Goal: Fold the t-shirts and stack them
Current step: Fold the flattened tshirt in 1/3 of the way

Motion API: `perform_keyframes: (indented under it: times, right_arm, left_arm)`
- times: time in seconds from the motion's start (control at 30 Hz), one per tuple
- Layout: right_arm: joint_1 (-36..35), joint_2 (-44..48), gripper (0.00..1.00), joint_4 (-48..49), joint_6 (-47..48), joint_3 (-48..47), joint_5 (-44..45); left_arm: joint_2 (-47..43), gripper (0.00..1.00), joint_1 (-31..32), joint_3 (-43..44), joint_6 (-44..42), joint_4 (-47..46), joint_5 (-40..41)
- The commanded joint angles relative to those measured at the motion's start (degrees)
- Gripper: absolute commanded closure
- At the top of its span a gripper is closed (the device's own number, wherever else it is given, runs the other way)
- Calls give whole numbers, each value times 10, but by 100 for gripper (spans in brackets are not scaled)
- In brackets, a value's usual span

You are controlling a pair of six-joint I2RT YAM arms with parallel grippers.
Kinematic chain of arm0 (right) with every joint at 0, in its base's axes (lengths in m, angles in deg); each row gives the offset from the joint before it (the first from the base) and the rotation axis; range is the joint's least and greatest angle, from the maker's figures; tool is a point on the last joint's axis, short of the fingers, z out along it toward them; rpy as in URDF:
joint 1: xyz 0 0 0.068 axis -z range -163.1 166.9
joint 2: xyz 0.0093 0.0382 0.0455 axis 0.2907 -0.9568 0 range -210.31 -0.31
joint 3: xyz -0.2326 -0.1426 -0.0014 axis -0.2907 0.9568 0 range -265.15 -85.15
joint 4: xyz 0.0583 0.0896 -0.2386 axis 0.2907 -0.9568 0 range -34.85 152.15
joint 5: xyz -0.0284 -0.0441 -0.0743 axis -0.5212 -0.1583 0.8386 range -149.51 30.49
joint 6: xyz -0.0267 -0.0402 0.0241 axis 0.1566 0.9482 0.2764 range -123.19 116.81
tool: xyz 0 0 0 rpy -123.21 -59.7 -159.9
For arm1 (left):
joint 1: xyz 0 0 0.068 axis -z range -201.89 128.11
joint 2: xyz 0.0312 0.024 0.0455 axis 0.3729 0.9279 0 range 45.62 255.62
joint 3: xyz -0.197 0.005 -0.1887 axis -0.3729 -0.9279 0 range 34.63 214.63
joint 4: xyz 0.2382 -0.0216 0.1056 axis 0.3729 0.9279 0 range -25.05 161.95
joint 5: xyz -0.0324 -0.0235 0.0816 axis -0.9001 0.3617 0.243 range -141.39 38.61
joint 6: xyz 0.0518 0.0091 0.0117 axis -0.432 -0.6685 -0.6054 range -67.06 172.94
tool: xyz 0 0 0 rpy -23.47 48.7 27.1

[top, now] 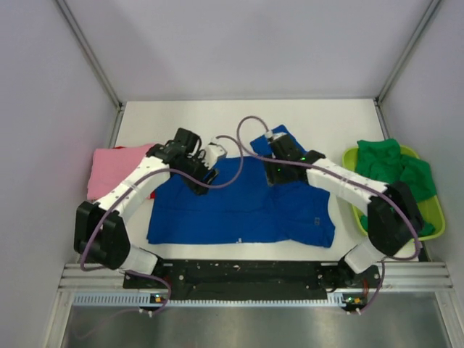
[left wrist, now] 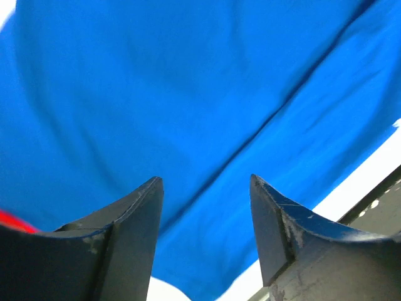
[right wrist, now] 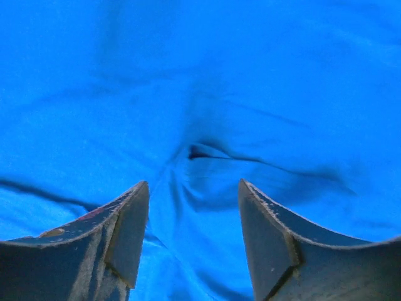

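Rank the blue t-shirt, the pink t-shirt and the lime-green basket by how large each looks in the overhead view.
Largest to smallest:
1. blue t-shirt
2. lime-green basket
3. pink t-shirt

From above, the left arm and right arm hide the blue t-shirt's far edge from you, and the left arm also covers part of the pink t-shirt. You cannot count the green t-shirts bunched in the basket. The red sliver at the left wrist view's edge is too cropped to identify.
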Motion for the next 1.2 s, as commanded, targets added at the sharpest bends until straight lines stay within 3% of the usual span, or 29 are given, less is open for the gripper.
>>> perform_keyframes:
  times: [0.0,0.1,0.23,0.4,0.53,0.7,0.77,0.83,0.9,0.93,1.03,1.07,1.13,1.17]
  right_arm:
    - [101,112,49,8,-69,33,17]
    - [169,122,57,-5,-102,69,-12]
    - [223,111,50,2,-110,95,-37]
    - [247,70,55,38,-87,105,-66]
    - [252,48,61,63,-83,112,-117]
    - [254,40,64,64,-85,120,-117]
    - [257,31,69,65,-87,123,-118]
    - [260,25,81,64,-87,126,-112]
    - [260,26,97,68,-84,126,-110]
    - [260,29,100,67,-80,125,-107]
    - [260,45,100,70,-71,128,-96]
    - [260,52,100,75,-69,132,-94]
    - [260,69,100,93,-66,144,-80]
    - [261,76,100,103,-66,151,-80]
  left_arm:
    - [52,45,100,110,60,-43,-48]
    - [128,53,156,175,94,-63,-81]
    - [229,46,200,255,136,-109,-130]
    - [328,40,230,315,168,-175,-159]
    - [391,40,244,365,162,-163,-146]
    - [420,46,244,366,151,-157,-123]
    - [423,46,244,357,144,-158,-117]
    - [425,47,244,353,143,-163,-112]
    - [432,52,244,354,144,-168,-109]
    - [437,54,244,358,143,-169,-109]
    - [451,67,244,364,142,-167,-99]
    - [452,75,244,366,143,-167,-92]
    - [455,100,244,366,145,-170,-77]
    - [455,100,244,366,148,-170,-70]
